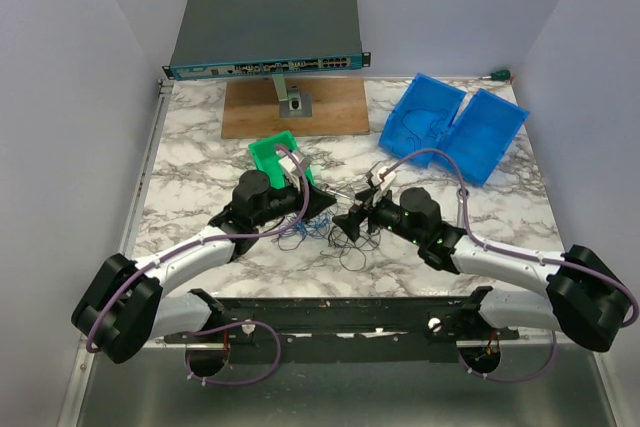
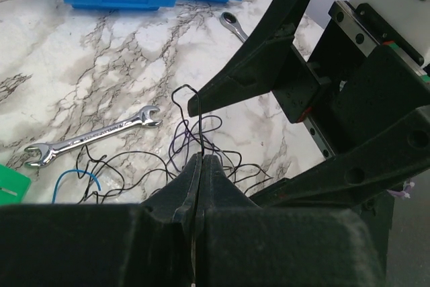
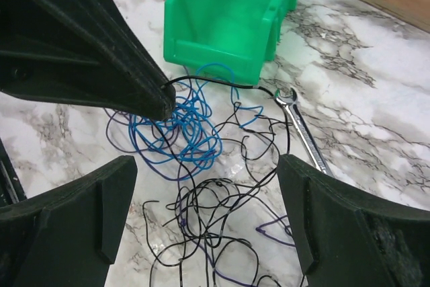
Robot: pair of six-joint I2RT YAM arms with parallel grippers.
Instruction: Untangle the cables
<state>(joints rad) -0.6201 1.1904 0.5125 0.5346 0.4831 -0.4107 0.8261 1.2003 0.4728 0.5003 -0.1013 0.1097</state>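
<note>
blue and black cables (image 3: 183, 126) lie tangled on the marble surface (image 1: 195, 162), near centre. left jaws clamped on one black strand — right jaws apart over the heap. step judged: freeing that strand; next needs a slow pull clear.

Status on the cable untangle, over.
Left gripper shut on a black strand of the cables. Right gripper open, over the tangle. Wrench lies at the tangle's edge.
</note>
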